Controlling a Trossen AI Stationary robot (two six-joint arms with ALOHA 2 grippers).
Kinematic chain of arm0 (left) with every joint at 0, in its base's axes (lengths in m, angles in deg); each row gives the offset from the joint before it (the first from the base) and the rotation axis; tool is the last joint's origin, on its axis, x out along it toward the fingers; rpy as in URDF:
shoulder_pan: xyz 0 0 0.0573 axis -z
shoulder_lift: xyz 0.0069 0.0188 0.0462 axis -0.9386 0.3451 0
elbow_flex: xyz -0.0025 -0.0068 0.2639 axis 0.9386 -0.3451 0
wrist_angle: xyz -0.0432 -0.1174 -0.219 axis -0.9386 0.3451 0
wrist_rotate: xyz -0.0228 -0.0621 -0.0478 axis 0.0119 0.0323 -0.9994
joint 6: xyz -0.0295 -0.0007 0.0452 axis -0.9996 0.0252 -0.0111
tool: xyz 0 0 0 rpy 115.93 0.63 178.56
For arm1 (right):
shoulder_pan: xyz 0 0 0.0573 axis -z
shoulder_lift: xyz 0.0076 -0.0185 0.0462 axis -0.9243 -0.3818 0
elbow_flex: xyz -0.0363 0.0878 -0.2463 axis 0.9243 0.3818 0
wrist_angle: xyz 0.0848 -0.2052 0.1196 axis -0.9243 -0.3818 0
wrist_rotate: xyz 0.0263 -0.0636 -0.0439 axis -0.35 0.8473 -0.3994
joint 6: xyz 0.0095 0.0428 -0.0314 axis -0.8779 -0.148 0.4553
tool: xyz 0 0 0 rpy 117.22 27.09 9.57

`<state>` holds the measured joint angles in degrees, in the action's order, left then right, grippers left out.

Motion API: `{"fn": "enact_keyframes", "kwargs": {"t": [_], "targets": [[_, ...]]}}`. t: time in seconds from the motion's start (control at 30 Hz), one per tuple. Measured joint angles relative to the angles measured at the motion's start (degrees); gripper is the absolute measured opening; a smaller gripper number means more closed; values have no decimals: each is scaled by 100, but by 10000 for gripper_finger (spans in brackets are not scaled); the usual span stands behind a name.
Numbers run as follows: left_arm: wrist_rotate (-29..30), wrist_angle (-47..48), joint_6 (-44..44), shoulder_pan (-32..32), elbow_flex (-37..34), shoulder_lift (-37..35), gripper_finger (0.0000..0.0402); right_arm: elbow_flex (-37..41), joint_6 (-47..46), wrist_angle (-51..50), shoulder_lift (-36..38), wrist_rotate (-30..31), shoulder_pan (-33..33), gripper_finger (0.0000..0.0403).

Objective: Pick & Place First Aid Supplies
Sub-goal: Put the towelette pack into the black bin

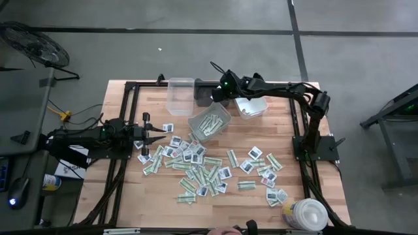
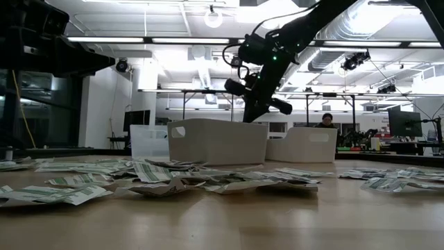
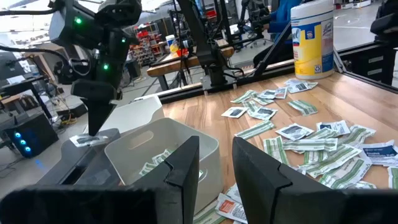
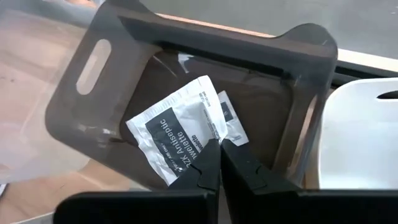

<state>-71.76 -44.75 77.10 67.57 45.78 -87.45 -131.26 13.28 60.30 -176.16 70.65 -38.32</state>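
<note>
Many small flat packets (image 1: 196, 166), green-and-white strips and squarish white ones, lie spread over the middle of the wooden table. My right gripper (image 4: 217, 148) hangs over a dark bin (image 4: 261, 93) at the far middle of the table, shut on a white packet with dark print (image 4: 171, 134). A second white packet (image 4: 229, 117) shows just behind the first. In the high view the right gripper (image 1: 215, 94) sits between the clear bin and the white bin. At the table's left my left gripper (image 3: 216, 152) is held level and open, with nothing between its fingers. My right gripper pinches the white packet's edge (image 4: 210, 135) between its two fingertips. The fingers slant down from above. The packet spreads out flat beyond the fingertips, over the inside of the dark bin. I cannot tell whether it touches the bin's floor.
A grey bin (image 1: 209, 124) holding green strips stands just near of the dark bin. A clear bin (image 1: 181, 94) stands to its left and a white bin (image 1: 251, 106) to its right. A big round white tub (image 1: 305, 214) stands at the near right corner.
</note>
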Motion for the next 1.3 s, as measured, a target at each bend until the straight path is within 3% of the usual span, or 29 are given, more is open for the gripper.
{"fn": "enact_keyframes", "kwargs": {"t": [0.6,0.77,0.9,1.3], "targets": [[0,2,2,2,-1,0,96,0,-160,-51,-86,39,184,79],[0,2,2,0,0,1,96,2,292,-213,58,-583,114,101],[1,1,0,0,-1,0,96,2,611,-834,334,-840,-35,106],[0,2,0,0,-2,1,96,2,1095,-3457,1250,-637,-940,104]]}}
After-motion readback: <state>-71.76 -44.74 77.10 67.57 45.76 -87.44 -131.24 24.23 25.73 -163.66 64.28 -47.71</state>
